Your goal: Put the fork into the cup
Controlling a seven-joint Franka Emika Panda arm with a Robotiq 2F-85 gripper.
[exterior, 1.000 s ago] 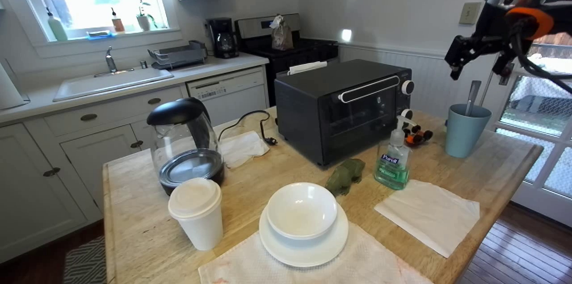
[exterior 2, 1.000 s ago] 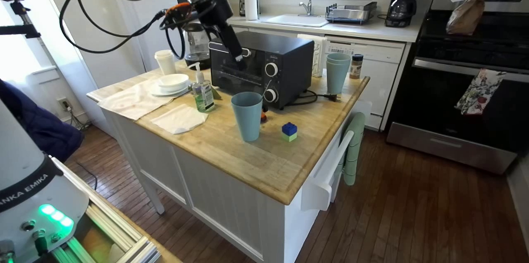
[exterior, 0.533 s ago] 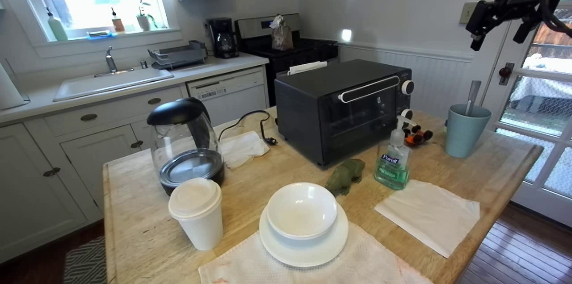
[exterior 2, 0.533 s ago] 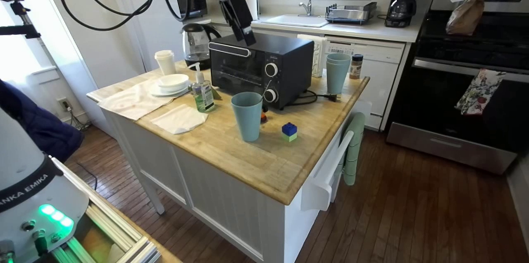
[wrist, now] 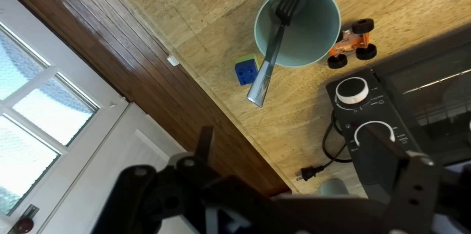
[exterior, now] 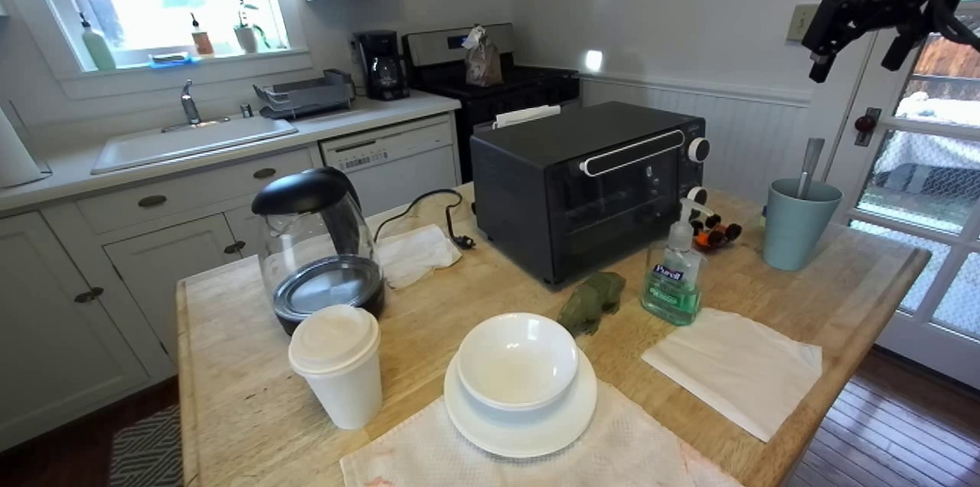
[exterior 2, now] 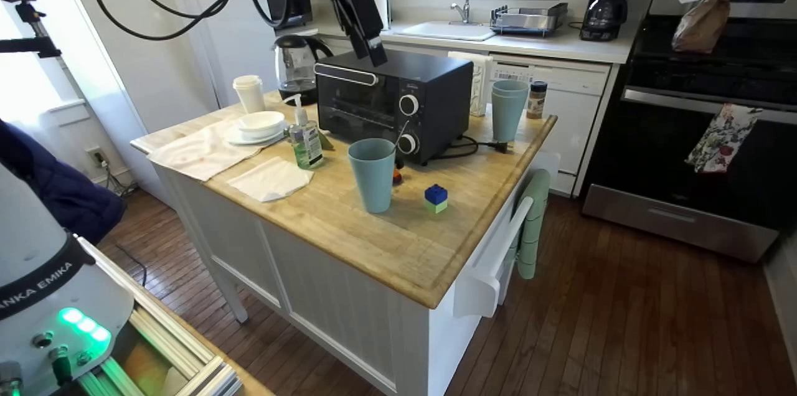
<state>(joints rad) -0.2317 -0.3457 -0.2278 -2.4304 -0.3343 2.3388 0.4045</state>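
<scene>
This is a kitchen; a stove (exterior 2: 660, 150), sink (exterior: 193, 144), coffee maker (exterior 2: 609, 7) and dish rack (exterior 2: 529, 22) show it.

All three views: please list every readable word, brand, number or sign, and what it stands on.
"Purell": clear plastic pump bottle with green gel
"ANKA EMIKA": rounded white robot base, beginning cut off
Too small or blurred: markings on boxy black toaster oven and white dishwasher; blue digits on black-and-steel stove; bottle's small print.

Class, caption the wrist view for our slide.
Fork leaning tines-down in the teal cup, open gripper in the foreground.
</scene>
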